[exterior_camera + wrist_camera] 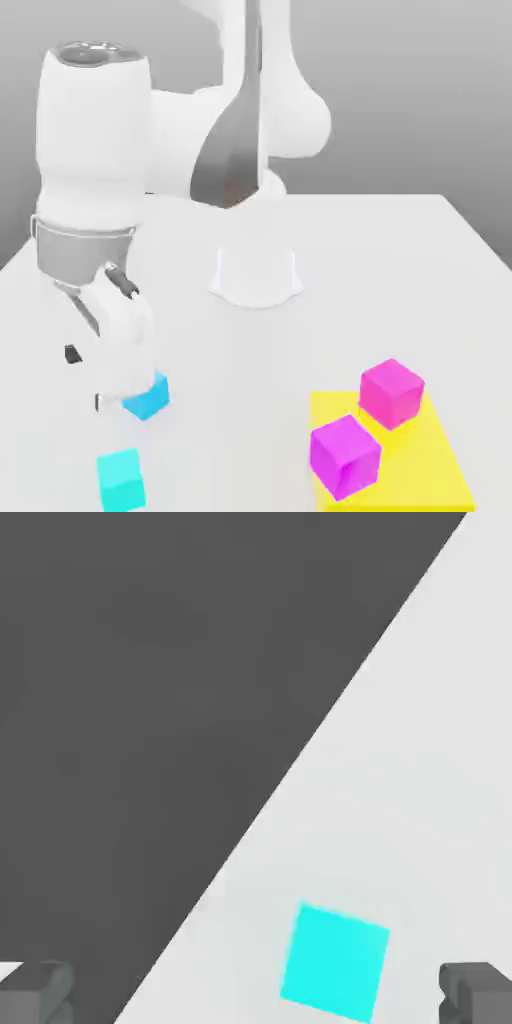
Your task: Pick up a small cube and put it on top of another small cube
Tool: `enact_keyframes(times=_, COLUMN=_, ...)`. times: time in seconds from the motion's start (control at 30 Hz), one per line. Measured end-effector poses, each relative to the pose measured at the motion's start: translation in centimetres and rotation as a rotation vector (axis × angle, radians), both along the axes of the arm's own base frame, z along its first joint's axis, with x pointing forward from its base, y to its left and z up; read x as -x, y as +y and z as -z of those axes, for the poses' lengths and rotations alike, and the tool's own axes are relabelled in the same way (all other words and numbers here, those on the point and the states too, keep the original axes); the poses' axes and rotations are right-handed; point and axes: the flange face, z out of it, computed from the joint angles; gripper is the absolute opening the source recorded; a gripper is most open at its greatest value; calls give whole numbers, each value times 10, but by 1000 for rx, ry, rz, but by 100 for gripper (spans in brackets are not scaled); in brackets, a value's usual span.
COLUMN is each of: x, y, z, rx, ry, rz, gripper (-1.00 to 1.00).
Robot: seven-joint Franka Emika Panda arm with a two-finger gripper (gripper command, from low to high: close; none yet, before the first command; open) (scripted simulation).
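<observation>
The small turquoise cube (pixel 121 478) lies near the table's front edge at the exterior view's left. In the hand view the turquoise cube (pixel 335 959) sits on the white table between my two dark fingertips (pixel 35 992), closer to one of them. My gripper (pixel 86 378) hangs open above the table, just behind the turquoise cube and beside a sky-blue cube (pixel 148 395), with nothing held. The hot-pink cube (pixel 391 392) stands on a yellow mat (pixel 432 470) at the exterior view's right.
A more violet magenta cube (pixel 344 455) sits on the same yellow mat, in front of the hot-pink one. The arm's white base (pixel 255 275) stands mid-table. The table edge (pixel 300 767) and dark floor run close to the turquoise cube.
</observation>
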Motion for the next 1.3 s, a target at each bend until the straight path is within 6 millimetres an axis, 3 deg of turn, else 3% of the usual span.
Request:
enact_keyframes(times=0.13, x=15, y=-8, z=65, rx=-77, ry=58, rz=135, gripper=0)
enact_keyframes(times=0.27, x=17, y=-9, z=120, rx=-88, ry=66, rz=156, gripper=0)
enact_keyframes(times=0.3, x=18, y=-9, z=129, rx=-88, ry=67, rz=156, gripper=-100)
enact_keyframes(times=0.53, x=17, y=-9, z=128, rx=-88, ry=65, rz=157, gripper=-100)
enact_keyframes(times=0.7, x=16, y=-3, z=69, rx=-89, ry=63, rz=158, gripper=-100)
enact_keyframes(times=0.83, x=4, y=72, z=19, rx=-107, ry=46, rz=171, gripper=-100)
enact_keyframes(times=0.9, x=4, y=121, z=-4, rx=-113, ry=43, rz=161, gripper=-100)
enact_keyframes(times=1.03, x=24, y=220, z=-39, rx=-115, ry=47, rz=136, gripper=-100)
enact_keyframes(times=1.2, x=67, y=298, z=-62, rx=-96, ry=61, rz=179, gripper=-100)
enact_keyframes(times=1.3, x=74, y=308, z=-43, rx=-82, ry=62, rz=189, gripper=-100)
